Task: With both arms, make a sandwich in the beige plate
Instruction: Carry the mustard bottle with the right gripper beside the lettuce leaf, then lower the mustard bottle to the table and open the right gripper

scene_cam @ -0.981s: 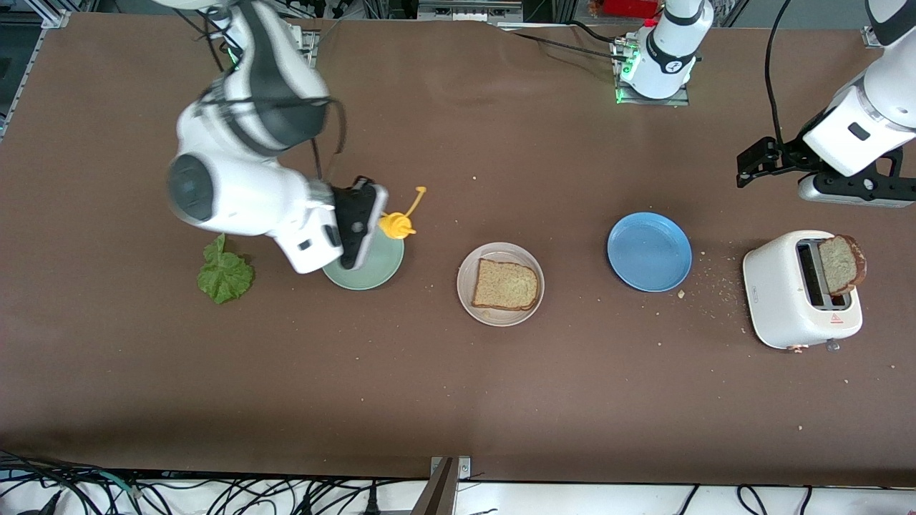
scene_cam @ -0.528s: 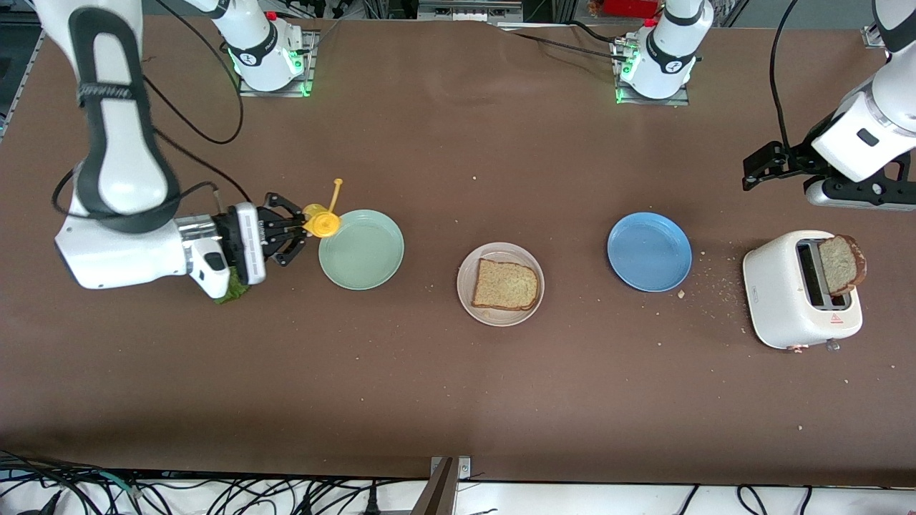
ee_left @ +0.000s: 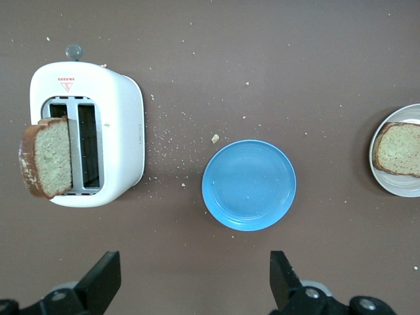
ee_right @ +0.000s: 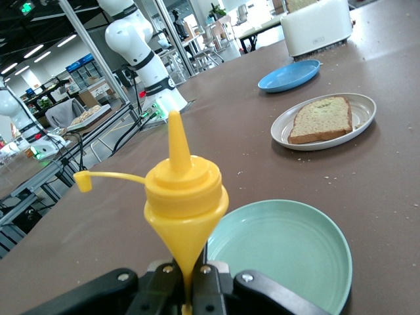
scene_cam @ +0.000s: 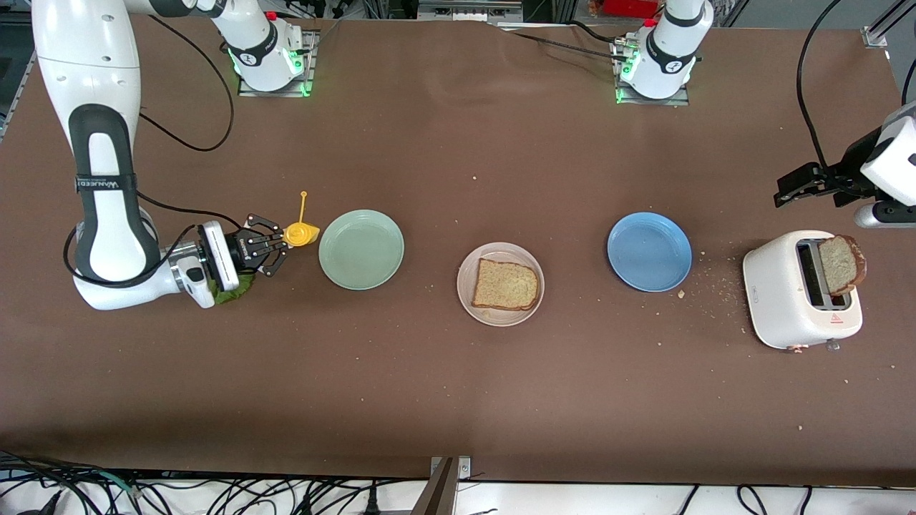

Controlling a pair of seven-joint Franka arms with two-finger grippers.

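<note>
At the right arm's end of the table, the right gripper [scene_cam: 280, 245] hangs low, pinching a yellow squeeze bottle [scene_cam: 301, 233] between its pressed-together fingers, the bottle's small tethered cap [scene_cam: 303, 194] dangling off a thin strap. A green lettuce leaf [scene_cam: 232, 290] lies on the table, partly hidden under that arm's wrist. Just beside the bottle, toward the middle of the table, sits the mint-green plate [scene_cam: 361, 249], bare. Next along comes the beige plate [scene_cam: 500, 284], well apart from the right gripper, holding one square slice of brown bread [scene_cam: 505, 285]; no lettuce or second slice is on it. The blue plate [scene_cam: 649, 251] follows, with crumbs [scene_cam: 705, 286] scattered on the table between it and the white toaster [scene_cam: 800, 290]. A toasted bread slice [scene_cam: 841, 264] sticks up out of one toaster slot. The left gripper [scene_cam: 800, 184] hangs in the air by the toaster at the left arm's end of the table, its fingers [ee_left: 100, 280] spread wide and holding nothing, well apart from the beige plate.
</note>
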